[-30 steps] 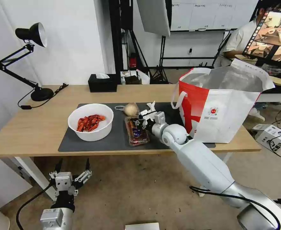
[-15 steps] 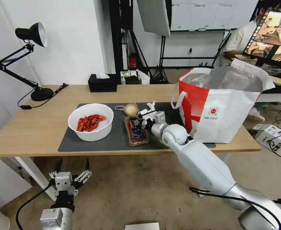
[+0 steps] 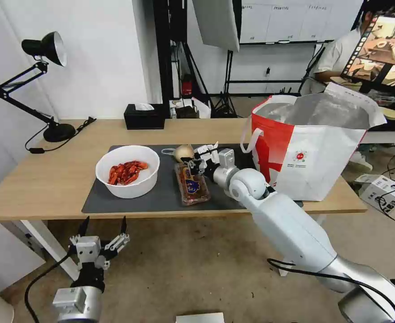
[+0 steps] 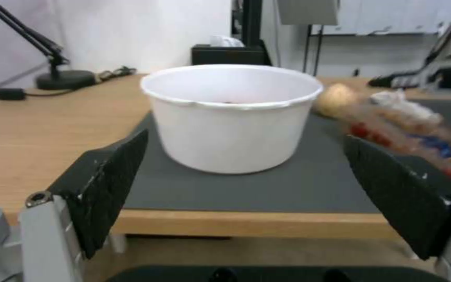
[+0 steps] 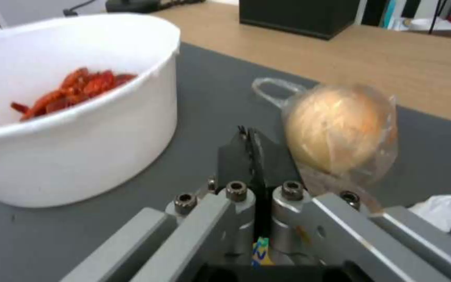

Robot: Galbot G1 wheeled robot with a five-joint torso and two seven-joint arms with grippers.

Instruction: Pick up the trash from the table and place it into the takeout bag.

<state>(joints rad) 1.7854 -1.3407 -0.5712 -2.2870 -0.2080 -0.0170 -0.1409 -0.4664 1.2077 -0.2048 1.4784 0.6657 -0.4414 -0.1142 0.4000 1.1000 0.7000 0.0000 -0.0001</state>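
R gripper [image 3: 196,162], jaws pressed together w/ nothing visibly held, sits btwn wrapped ball [image 3: 184,153] & clear tray [image 3: 192,185]; pickup not yet made, next needs jaws spread; L gripper [image 3: 102,232] spread in front of table edge.

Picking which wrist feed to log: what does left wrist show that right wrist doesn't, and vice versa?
Left wrist adds: the left gripper, open, in front of the table edge and facing the side wall of the bowl; also the lamp base and the tomato tray. Right wrist adds: the crayfish shells inside the bowl, and the right gripper, shut, over the mat beside the wrapped ball. Shared: bowl, wrapped ball, mat, black tissue box.
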